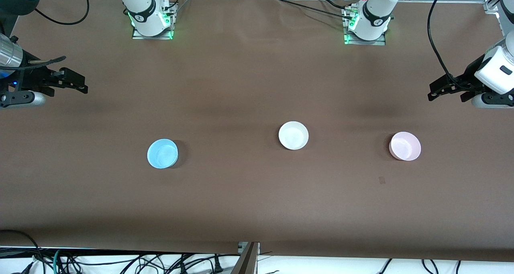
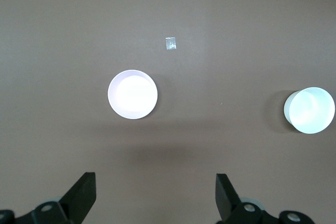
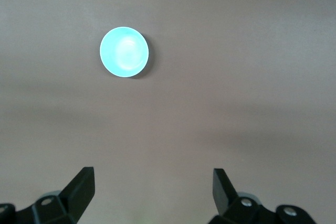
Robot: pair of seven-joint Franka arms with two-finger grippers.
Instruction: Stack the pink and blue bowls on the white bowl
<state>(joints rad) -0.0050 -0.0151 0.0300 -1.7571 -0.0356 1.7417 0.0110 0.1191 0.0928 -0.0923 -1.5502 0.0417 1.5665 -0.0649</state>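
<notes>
Three bowls stand apart on the brown table (image 1: pixel 241 85). The light blue bowl (image 1: pixel 162 153) is toward the right arm's end. The white bowl (image 1: pixel 293 135) is in the middle. The pale pink bowl (image 1: pixel 405 146) is toward the left arm's end. My right gripper (image 1: pixel 81 85) hovers open and empty at its end of the table; its wrist view (image 3: pixel 153 178) shows the blue bowl (image 3: pixel 124 52). My left gripper (image 1: pixel 433 90) hovers open and empty at its end; its wrist view (image 2: pixel 156 182) shows the pink bowl (image 2: pixel 133 94) and the white bowl (image 2: pixel 310 110).
A small piece of tape (image 1: pixel 382 180) lies on the table nearer to the front camera than the pink bowl, also in the left wrist view (image 2: pixel 170 43). Cables (image 1: pixel 120 262) hang below the table's front edge. The arm bases (image 1: pixel 151 19) stand along the back edge.
</notes>
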